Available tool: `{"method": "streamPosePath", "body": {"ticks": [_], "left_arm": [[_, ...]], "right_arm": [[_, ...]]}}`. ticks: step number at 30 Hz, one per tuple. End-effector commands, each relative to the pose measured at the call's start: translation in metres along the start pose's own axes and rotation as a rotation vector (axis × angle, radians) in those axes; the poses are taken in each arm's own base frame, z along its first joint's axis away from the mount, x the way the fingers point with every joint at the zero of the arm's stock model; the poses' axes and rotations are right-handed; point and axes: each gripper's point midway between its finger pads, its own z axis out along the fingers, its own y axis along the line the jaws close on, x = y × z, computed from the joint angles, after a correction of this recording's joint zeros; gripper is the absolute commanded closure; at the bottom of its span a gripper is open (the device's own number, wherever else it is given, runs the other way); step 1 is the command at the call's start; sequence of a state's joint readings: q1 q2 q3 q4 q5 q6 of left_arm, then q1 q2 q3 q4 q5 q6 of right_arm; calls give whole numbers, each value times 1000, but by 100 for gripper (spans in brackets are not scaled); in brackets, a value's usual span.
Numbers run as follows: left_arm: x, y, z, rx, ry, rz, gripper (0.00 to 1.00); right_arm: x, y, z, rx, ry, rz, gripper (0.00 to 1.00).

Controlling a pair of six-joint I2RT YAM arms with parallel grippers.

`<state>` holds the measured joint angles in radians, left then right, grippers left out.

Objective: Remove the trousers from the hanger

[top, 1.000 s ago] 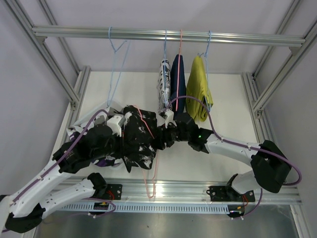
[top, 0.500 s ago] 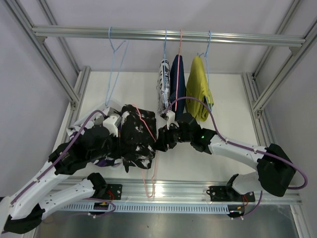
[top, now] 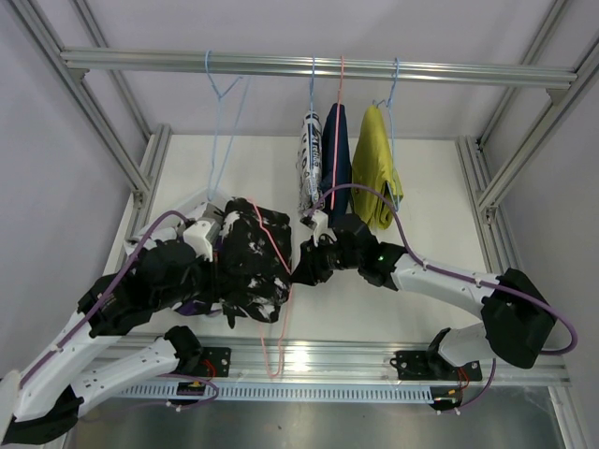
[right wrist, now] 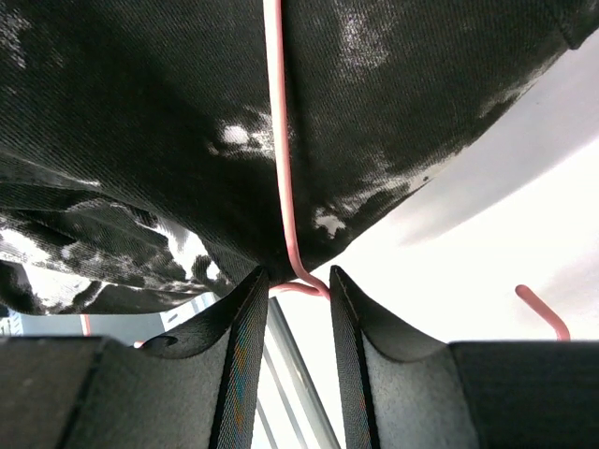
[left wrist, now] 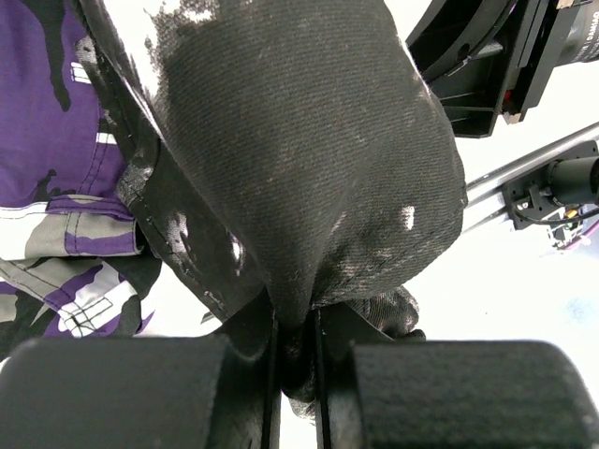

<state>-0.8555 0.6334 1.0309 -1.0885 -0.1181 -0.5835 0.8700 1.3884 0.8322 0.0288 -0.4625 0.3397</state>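
Your left tool (left wrist: 295, 355) pinches a fold of the black, white-speckled cloth trousers (left wrist: 309, 159), bunched left of the white table's (top: 440, 187) centre. Your right tool (right wrist: 298, 309) straddles the thin pink wire hanger (right wrist: 281, 168); you cannot tell whether it clamps. Bare table lies rightward.

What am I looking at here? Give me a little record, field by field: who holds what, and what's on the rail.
Left pincer: shut on black speckled trousers
Right pincer: jaws apart, loose pink hanger wire between them
Hanger position: off the rail, lying across those trousers
Hanging on rail: white-and-blue printed pair, navy pair, yellow pair, bare blue hanger
Purple patterned pair: beside the black pair
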Motion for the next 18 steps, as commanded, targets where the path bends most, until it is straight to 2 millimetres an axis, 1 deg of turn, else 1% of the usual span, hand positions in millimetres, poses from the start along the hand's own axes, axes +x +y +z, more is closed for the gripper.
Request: {"method": "streamPosePath", "body": {"ticks": [1, 5, 13, 16, 18], "left_arm": [[-25, -6, -16, 24, -102, 2, 99], [-25, -7, -16, 27, -105, -1, 99], [-23, -8, -14, 40, -102, -5, 99], [-21, -9, -12, 46, -102, -7, 99], [-20, -9, -11, 49, -99, -6, 99]], "right_arm": [[2, -3, 3, -9, 3, -8, 64], [4, -4, 8, -16, 3, 1, 61], [10, -5, 25, -22, 35, 10, 63], [13, -8, 30, -10, 39, 14, 71], [12, -9, 29, -1, 37, 13, 83]]}}
